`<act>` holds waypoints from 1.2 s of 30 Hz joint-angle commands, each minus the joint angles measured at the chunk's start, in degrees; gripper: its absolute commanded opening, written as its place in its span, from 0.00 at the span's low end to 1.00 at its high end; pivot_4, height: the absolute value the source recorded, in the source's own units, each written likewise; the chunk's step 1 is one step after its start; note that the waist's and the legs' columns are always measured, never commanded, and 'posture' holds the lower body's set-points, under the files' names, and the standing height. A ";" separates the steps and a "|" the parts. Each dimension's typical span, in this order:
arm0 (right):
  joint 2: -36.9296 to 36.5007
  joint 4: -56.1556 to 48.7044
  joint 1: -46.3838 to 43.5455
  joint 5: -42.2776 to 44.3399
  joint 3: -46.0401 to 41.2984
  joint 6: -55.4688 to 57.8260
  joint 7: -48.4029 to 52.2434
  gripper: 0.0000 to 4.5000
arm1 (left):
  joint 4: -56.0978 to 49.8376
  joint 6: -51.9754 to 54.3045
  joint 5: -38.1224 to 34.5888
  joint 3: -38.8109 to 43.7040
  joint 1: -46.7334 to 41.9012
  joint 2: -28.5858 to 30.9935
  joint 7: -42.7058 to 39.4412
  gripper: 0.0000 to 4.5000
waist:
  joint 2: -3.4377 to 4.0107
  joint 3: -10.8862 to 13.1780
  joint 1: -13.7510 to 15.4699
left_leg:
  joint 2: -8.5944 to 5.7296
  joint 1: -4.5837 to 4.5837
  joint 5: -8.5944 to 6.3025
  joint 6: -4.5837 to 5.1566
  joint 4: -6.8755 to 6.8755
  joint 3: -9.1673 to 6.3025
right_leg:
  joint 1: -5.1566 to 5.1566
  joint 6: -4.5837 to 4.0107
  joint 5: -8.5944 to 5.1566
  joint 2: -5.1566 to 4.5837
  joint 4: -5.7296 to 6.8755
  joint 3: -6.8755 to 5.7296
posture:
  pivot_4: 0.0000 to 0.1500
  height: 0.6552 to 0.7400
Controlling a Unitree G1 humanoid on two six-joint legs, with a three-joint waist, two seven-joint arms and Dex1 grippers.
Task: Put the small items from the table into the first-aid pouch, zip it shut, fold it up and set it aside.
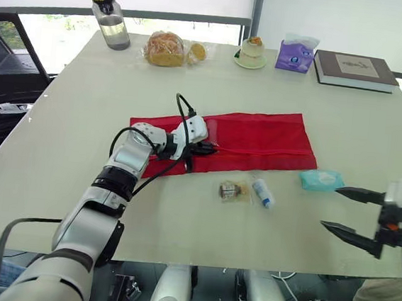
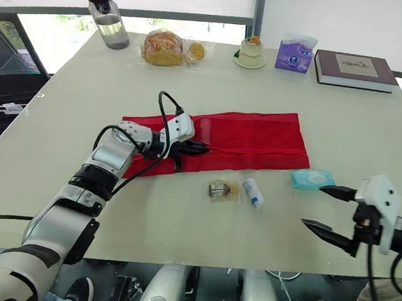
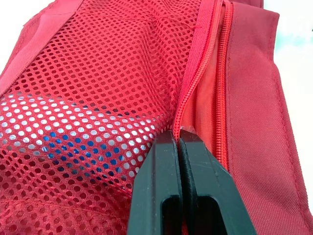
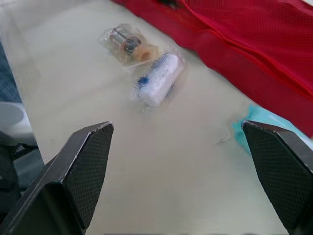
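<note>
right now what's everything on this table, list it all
table: 1, cream, under everything
pouch: 1, red, centre, flat
clear packet: 1, brownish contents, before pouch
tube: 1, white, beside packet
wipes pack: 1, teal, by pouch's right end
bottle: 1, clear, far left
bread: 1, golden, bagged, beside bottle
bun: 1, golden, beside bread
cake: 1, cream, far middle
tissue box: 1, purple, beside cake
book: 1, dark, far right
left claw: 1, black, shut on pouch zip
right claw: 1, black, open, near wipes pack
</note>
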 commanded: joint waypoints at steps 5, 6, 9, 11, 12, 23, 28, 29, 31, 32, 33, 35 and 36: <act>10.15 -3.16 -8.12 -9.22 16.25 6.11 -20.81 0.99 | -1.80 0.65 0.86 -0.32 -0.11 -1.44 0.86 0.00 | -0.02 -0.02 0.05 | 0.00 0.02 0.00 0.00 0.03 0.00 | -0.02 -0.01 0.00 -0.01 0.05 0.02 | 1.00 1.00; 11.21 -3.03 -8.96 -9.78 17.79 7.39 -22.40 0.99 | -1.96 0.80 0.90 -0.30 -0.22 -1.63 0.91 0.00 | -0.03 -0.02 0.17 | -0.01 0.01 0.00 0.00 0.03 0.01 | -0.01 -0.02 0.00 -0.02 0.06 0.03 | 1.00 1.00; 14.06 -2.15 -10.62 -11.76 23.48 10.95 -26.82 0.99 | -2.18 0.82 1.07 -0.42 -0.50 -2.18 1.13 0.00 | -0.03 -0.02 0.40 | -0.03 -0.06 0.00 0.00 0.03 0.02 | -0.01 -0.20 0.11 -0.05 0.01 -0.02 | 1.00 1.00; 15.24 -1.41 -11.41 -13.17 25.88 12.08 -28.96 0.99 | -2.13 0.84 1.16 -0.38 -0.63 -2.51 1.30 0.00 | -0.03 -0.02 0.41 | -0.04 -0.05 0.00 0.00 0.04 0.03 | 0.00 -0.20 0.11 -0.06 0.01 -0.02 | 1.00 1.00; 15.55 -1.23 -11.64 -13.59 26.65 11.95 -29.32 0.99 | -2.18 0.89 1.25 -0.37 -0.67 -2.69 1.36 0.00 | -0.03 -0.02 0.41 | -0.04 -0.05 0.00 0.00 0.04 0.03 | 0.00 -0.20 0.11 -0.05 0.02 -0.03 | 1.00 1.00; 14.56 -3.07 -11.27 -12.32 25.86 13.95 -29.96 0.17 | -3.45 1.55 1.59 -0.12 -0.48 -3.43 1.40 0.00 | -0.03 -0.02 0.43 | -0.05 -0.06 0.01 0.01 0.06 0.03 | 0.00 -0.17 0.10 -0.05 0.02 -0.07 | 1.00 1.00; 15.54 -4.58 -14.31 -8.80 23.36 18.87 -30.39 0.00 | -4.03 0.98 1.51 -0.02 -0.17 -3.92 1.76 0.00 | -0.03 -0.02 0.29 | -0.05 -0.06 0.01 0.01 0.06 0.02 | 0.01 -0.16 0.10 -0.04 0.03 -0.08 | 1.00 1.00; 15.87 -4.58 -16.11 -8.46 23.80 20.24 -30.79 0.00 | -4.52 0.63 1.40 -0.07 -0.06 -4.37 1.98 0.00 | -0.03 -0.02 0.25 | -0.04 -0.05 0.01 0.01 0.06 0.01 | 0.01 -0.16 0.10 -0.04 0.03 -0.08 | 1.00 1.00; 16.55 -3.39 -19.96 -9.47 25.80 22.32 -32.30 0.00 | -6.35 0.78 0.81 -0.21 0.22 -5.60 2.25 0.00 | -0.03 -0.02 0.30 | -0.04 -0.05 0.01 0.01 0.06 0.01 | 0.00 -0.16 0.10 -0.04 0.04 -0.08 | 1.00 1.00; 16.78 -2.51 -21.60 -10.03 26.78 23.16 -33.02 0.00 | -7.22 1.07 0.61 -0.25 0.40 -6.24 2.50 0.00 | -0.04 -0.02 0.24 | -0.04 -0.08 0.01 0.00 0.06 0.01 | 0.01 -0.20 0.12 -0.03 0.03 -0.12 | 1.00 1.00; 17.16 -1.66 -23.08 -10.35 27.59 23.94 -33.62 0.00 | -8.51 1.54 0.39 -0.35 0.82 -6.85 2.66 0.00 | -0.03 -0.01 0.11 | -0.04 -0.09 0.01 0.01 0.06 0.01 | 0.00 -0.20 0.12 -0.03 0.03 -0.12 | 1.00 1.00; 18.13 0.21 -25.75 -10.78 28.84 25.54 -34.69 0.00 | -11.42 2.72 -0.11 -0.65 2.08 -7.66 2.41 0.00 | -0.04 -0.01 0.23 | -0.04 -0.08 0.01 0.01 0.07 0.00 | 0.00 -0.22 0.13 -0.04 0.03 -0.08 | 1.00 1.00; 18.47 0.90 -26.64 -10.98 29.27 25.98 -35.04 0.00 | -12.63 3.28 -0.22 -0.71 2.62 -7.89 2.28 0.00 | -0.04 -0.01 0.26 | -0.04 -0.11 0.01 0.01 0.07 0.01 | 0.00 -0.22 0.14 -0.04 0.02 -0.14 | 1.00 1.00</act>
